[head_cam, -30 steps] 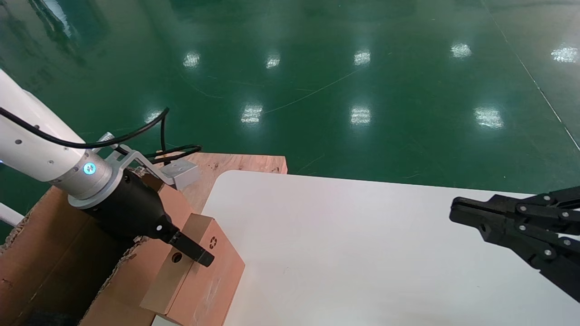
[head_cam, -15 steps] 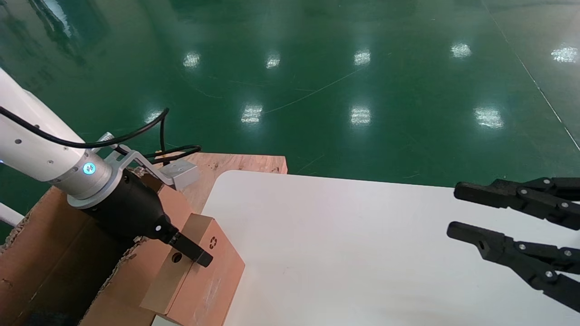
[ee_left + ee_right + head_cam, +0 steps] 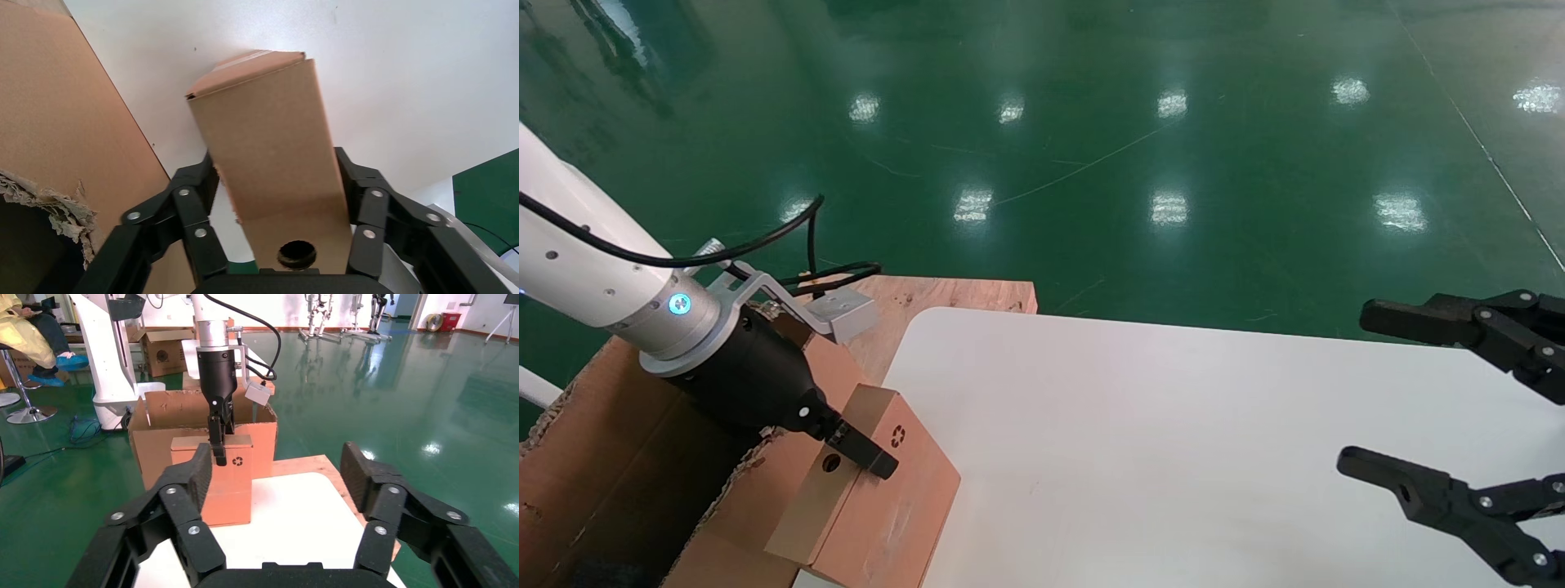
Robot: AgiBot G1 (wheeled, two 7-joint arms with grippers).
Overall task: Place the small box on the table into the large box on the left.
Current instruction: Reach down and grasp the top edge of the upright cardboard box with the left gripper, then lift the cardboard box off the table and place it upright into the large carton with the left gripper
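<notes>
Head view: left gripper [image 3: 850,445] clamped on the small box [image 3: 878,498] at the table [image 3: 1173,457] edge, touching the large box [image 3: 617,465]; right gripper [image 3: 1369,392] spread wide. Left wrist view — fingers [image 3: 199,202] pinch its sides. Right wrist view — fingers [image 3: 190,484] apart.

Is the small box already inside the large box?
No, the small box stands on the table beside the large box, with the left hand closed around it.
</notes>
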